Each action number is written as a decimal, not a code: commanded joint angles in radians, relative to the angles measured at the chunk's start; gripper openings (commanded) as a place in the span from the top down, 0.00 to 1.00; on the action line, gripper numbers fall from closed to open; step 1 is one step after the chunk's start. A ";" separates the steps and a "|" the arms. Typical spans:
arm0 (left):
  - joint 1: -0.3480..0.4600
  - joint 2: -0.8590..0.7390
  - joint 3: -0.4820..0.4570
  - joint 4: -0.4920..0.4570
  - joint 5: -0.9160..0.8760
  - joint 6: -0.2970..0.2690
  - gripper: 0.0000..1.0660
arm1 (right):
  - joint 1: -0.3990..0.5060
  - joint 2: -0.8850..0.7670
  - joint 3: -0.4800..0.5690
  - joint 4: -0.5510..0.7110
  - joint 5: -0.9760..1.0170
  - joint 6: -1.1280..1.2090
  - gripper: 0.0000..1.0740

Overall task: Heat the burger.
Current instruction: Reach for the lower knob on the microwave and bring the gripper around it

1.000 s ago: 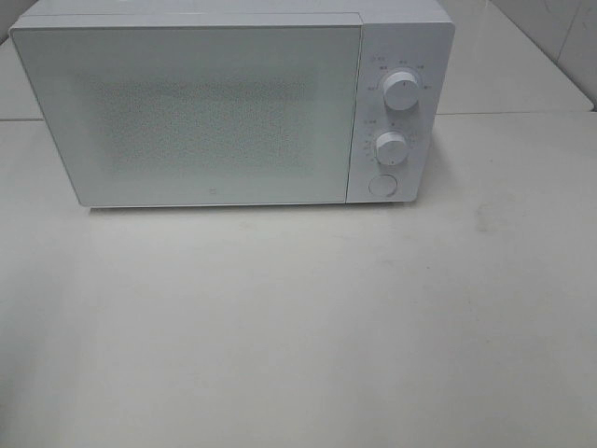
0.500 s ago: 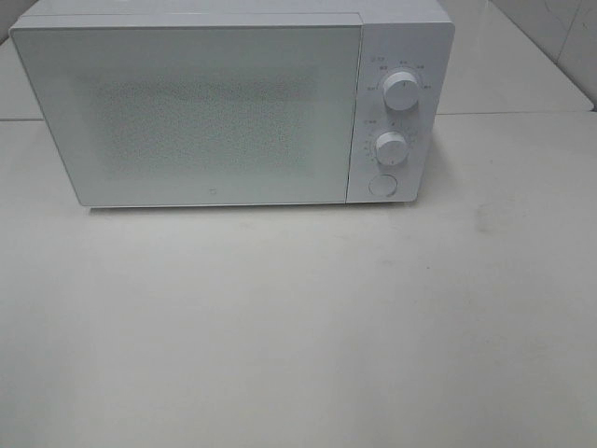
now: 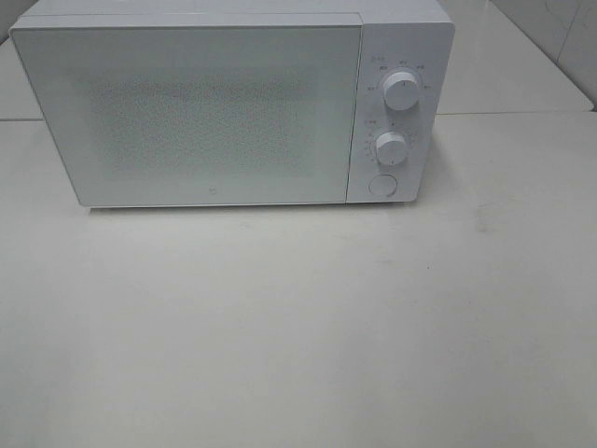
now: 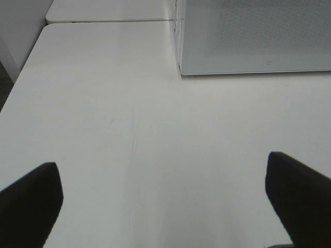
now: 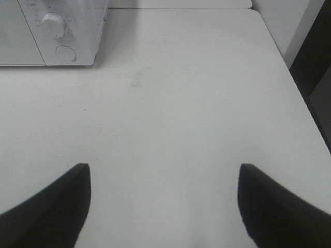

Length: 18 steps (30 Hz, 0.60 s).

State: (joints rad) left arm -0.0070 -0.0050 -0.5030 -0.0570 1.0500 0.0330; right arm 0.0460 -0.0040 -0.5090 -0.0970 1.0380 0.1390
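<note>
The burger shows in no view, so where it lies and which way its long axis points cannot be told; the white microwave (image 3: pixel 410 37) at the far side of the table (image 3: pixel 298 327) has its frosted door (image 3: pixel 187 112) shut, with an upper knob (image 3: pixel 400 92), a lower knob (image 3: pixel 391 147) and a round button (image 3: pixel 381 185) to the door's right. The left gripper (image 4: pixel 161 165) hangs released over the table near the microwave's left front corner, jaws spread wide with nothing between them, and the right gripper (image 5: pixel 164 168) is likewise released over the table on the right, nearer than the knobs
</note>
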 commanded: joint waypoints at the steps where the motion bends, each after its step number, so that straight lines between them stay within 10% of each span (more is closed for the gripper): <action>1: 0.001 -0.026 0.004 -0.007 -0.014 -0.009 0.06 | -0.008 -0.026 0.002 0.002 -0.001 -0.011 0.30; 18: 0.001 -0.024 0.004 -0.007 -0.014 -0.009 0.06 | -0.008 -0.026 0.002 0.002 -0.001 -0.011 0.30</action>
State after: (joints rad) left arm -0.0070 -0.0050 -0.5030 -0.0570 1.0500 0.0330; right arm 0.0460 -0.0040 -0.5090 -0.0970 1.0380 0.1390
